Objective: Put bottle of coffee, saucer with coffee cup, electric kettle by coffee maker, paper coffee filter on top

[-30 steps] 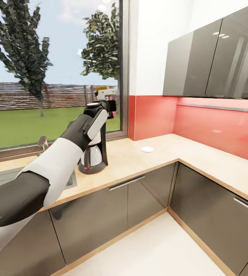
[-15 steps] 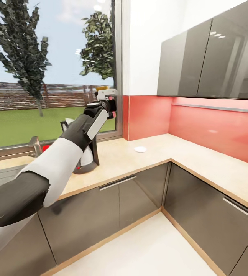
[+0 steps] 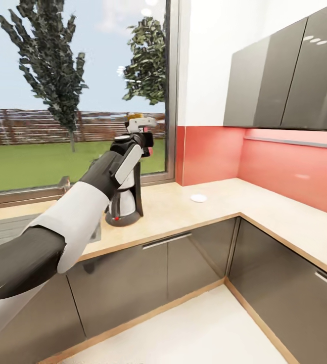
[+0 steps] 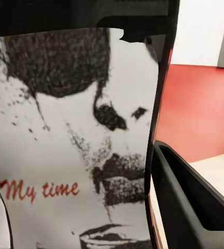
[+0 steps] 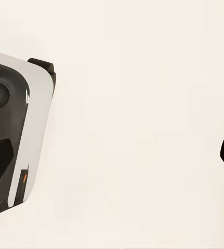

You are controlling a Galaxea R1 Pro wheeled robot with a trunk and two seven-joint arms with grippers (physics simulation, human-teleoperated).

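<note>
Kitchen corner with a big window, red backsplash and a wood-grain table (image 3: pixel 264 212) over dark grey cabinets. Left hand (image 3: pixel 142 132) is clamped on the bottle of coffee (image 3: pixel 135 119), held upright in the air right above the coffee maker (image 3: pixel 125 199), which sits near the table's front edge by the sink. Left wrist view shows its white label pressed between the fingers. So straight down is the coffee maker, and the saucer (image 3: pixel 198 198) is well off toward the corner. Right hand: can't tell its state.
</note>
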